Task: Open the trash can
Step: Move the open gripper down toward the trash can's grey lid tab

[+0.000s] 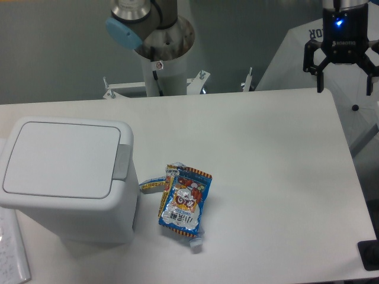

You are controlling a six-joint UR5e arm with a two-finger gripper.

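On the bench (266,177) we saw the trash can (65,177) with its lid down, and our claw (345,89) hung far away, fingers apart.

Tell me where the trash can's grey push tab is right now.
The grey push tab sits on the right edge of the closed lid of the trash can, at the table's left, facing the snack packets.

trash can (62,177) left edge cropped, packet print unreadable

Bare table (266,148) lies between the hand (345,89) and trash can (68,177); snack packets (185,201) crowd its right side.
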